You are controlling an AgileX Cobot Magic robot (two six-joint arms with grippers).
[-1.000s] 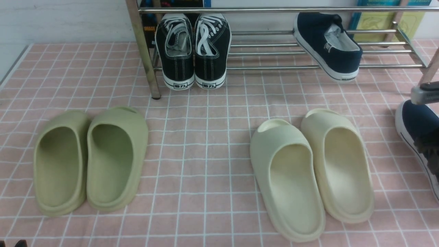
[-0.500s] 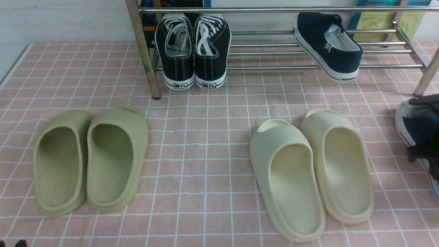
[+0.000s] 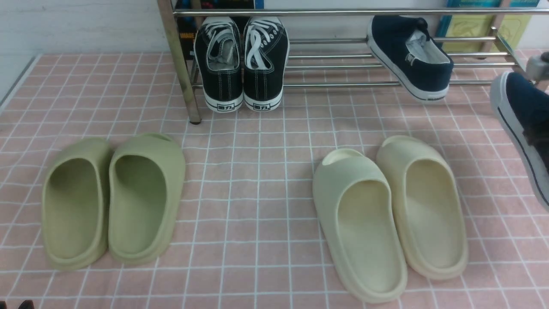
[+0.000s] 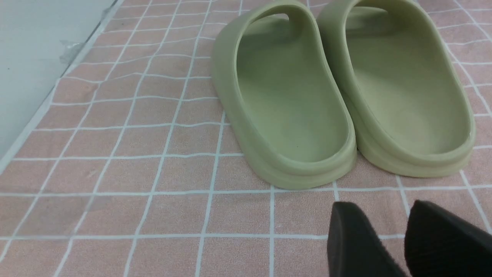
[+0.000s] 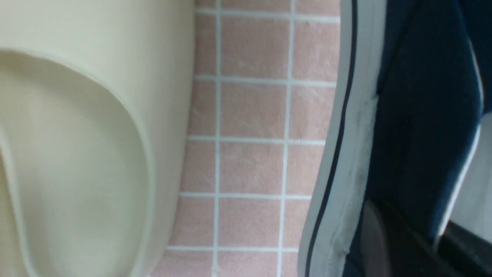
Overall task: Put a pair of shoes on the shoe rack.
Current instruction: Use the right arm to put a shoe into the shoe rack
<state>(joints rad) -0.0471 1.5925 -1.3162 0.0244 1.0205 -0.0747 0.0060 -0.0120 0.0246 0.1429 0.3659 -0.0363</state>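
One navy-blue slip-on shoe (image 3: 407,56) lies tilted on the lower bars of the metal shoe rack (image 3: 334,64), to the right of the sneakers. The second navy shoe (image 3: 521,120) hangs at the front view's right edge, off the pink mat and just in front of the rack's right end. My right gripper (image 5: 423,238) is shut on this shoe's (image 5: 415,115) side wall, one finger outside and one inside. My left gripper (image 4: 380,215) is open and empty, low over the mat just in front of the green slides (image 4: 338,88).
Black lace-up sneakers (image 3: 240,64) fill the rack's left end. Green slides (image 3: 113,197) lie front left and cream slides (image 3: 390,214) front right on the pink tiled mat (image 3: 257,171). One cream slide (image 5: 77,134) lies close beside the held shoe. The rack's left leg (image 3: 180,64) stands upright.
My right gripper closed on the second navy shoe and has lifted it off the mat, up and back toward the rack's right end. The left arm has not moved.
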